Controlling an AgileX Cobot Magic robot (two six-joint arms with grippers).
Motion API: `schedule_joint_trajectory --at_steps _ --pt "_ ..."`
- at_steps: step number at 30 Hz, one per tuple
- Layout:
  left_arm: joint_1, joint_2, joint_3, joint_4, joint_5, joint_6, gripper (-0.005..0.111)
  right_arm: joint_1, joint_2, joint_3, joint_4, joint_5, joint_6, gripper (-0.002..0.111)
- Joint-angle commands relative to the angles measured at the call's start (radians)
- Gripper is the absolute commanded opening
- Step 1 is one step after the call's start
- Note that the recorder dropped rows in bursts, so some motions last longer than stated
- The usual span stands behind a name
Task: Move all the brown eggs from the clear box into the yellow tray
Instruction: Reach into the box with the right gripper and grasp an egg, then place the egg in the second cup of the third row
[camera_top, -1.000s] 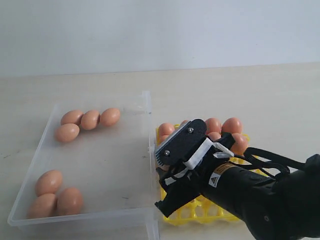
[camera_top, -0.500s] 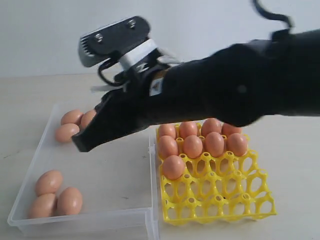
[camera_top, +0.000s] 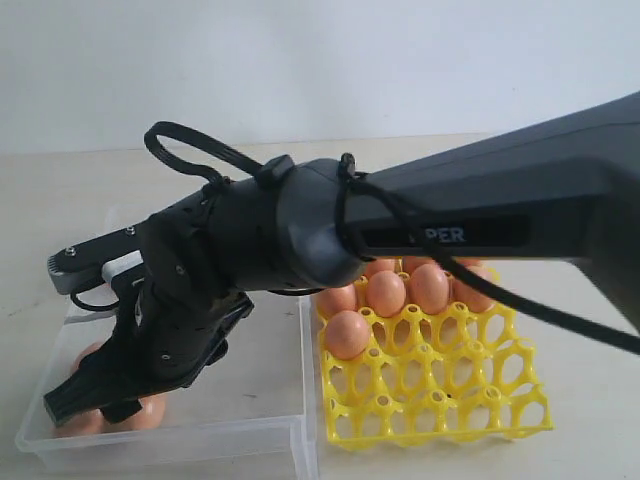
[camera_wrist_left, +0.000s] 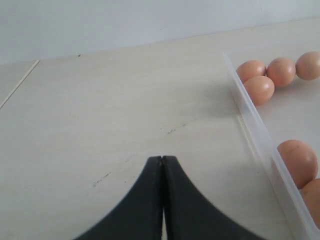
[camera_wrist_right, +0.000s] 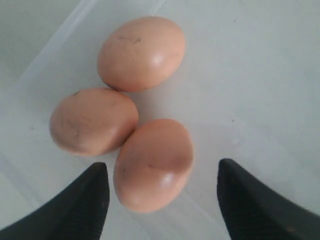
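Straddling a brown egg (camera_wrist_right: 152, 161) lying flat in the clear box (camera_top: 220, 432), long axis skewed across the gap, right gripper (camera_wrist_right: 162, 169) jaws spread; left gripper (camera_wrist_left: 162, 160) jaws pressed together

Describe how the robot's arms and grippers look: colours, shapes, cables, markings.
The right arm is glossy black with a rounded joint, white lettering ending in PER, and thin black cables looping outside. A grey screwed plate sits by the right gripper, whose fingers are black and tapered. The left gripper has matching black curved fingers.

Smooth glossy eggs (camera_wrist_right: 141, 52), clear plastic box (camera_top: 250, 432)
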Motion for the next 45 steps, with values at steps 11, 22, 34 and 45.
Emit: schedule_joint_trajectory --at_steps 11,22,34,45 --pt "-0.006 -0.006 -0.004 -0.002 -0.009 -0.004 0.000 0.001 0.100 -0.065 -0.004 -0.005 -0.030 0.043" --pt "-0.006 -0.006 -0.004 -0.002 -0.009 -0.004 0.000 -0.096 -0.198 0.380 -0.029 -0.626 -0.142 0.000" --pt "-0.006 -0.006 -0.004 -0.002 -0.009 -0.004 0.000 -0.259 -0.460 0.958 0.245 -1.143 -0.542 0.000" --pt "-0.006 -0.006 -0.004 -0.002 -0.009 -0.004 0.000 -0.308 -0.396 0.974 0.240 -1.143 -0.484 0.002"
